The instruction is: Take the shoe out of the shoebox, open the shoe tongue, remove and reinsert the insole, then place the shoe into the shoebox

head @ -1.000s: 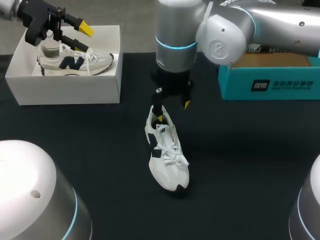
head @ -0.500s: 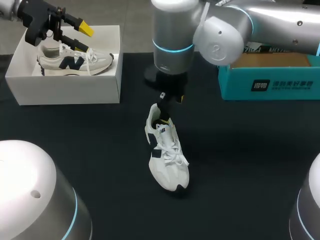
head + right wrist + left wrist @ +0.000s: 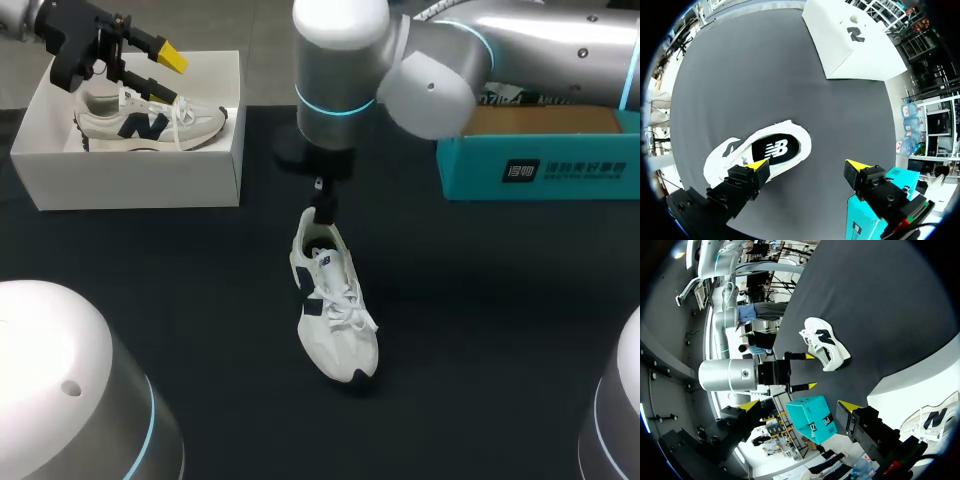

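- On the near middle of the black tabletop [image 3: 480, 330] stood a white shoe [image 3: 335, 315] with dark trim. It was upright on its sole and laced, toe toward the robot and heel away.
- Its dark insole [image 3: 775, 148] showed through the opening, lying inside the shoe.
- Just above the heel hung the right end effector [image 3: 807, 167], fingers spread wide and gripping nothing. One yellow tip was at the heel's rim, the other over bare tabletop beside the shoe. Whether the first tip touched the rim could not be told.
- Farther off at the left stood the white, open-topped shoebox [image 3: 130, 170], holding a second shoe [image 3: 150, 122].
- Over that shoebox hovered the left end effector [image 3: 160, 75], also open, with nothing between its fingers.
- At the far right sat a teal box [image 3: 540, 165], well apart from the shoe.
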Controlling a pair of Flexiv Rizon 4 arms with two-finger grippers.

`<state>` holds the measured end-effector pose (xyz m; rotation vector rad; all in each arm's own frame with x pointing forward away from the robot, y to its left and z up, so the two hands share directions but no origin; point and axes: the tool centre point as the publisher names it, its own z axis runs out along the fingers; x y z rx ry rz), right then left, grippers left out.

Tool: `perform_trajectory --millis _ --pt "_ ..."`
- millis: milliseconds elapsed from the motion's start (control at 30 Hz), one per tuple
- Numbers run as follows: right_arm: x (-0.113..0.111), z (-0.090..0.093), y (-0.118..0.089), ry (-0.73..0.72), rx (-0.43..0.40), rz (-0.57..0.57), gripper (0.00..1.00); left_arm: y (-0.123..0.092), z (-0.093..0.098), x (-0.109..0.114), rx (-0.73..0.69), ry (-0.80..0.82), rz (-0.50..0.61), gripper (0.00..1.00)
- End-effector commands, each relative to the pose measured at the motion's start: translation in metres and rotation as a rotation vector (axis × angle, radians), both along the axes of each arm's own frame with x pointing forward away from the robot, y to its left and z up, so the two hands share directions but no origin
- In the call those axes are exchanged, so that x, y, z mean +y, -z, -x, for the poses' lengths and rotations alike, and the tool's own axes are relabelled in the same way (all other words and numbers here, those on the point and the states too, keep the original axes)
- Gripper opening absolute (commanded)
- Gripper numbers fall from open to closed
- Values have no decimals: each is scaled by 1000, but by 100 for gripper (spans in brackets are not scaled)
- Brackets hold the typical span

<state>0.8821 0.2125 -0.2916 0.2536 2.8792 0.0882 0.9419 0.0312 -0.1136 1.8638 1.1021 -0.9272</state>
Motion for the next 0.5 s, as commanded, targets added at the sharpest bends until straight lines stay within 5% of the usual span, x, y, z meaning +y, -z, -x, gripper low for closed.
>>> perform_trajectory --millis 33,500 --pt "-5 -11 1 -74 6 -11 100 0 0 0 -1 0 -4 100" --pt "21 -23 32 -275 111 18 100 0 0 0 -1 0 -4 100"
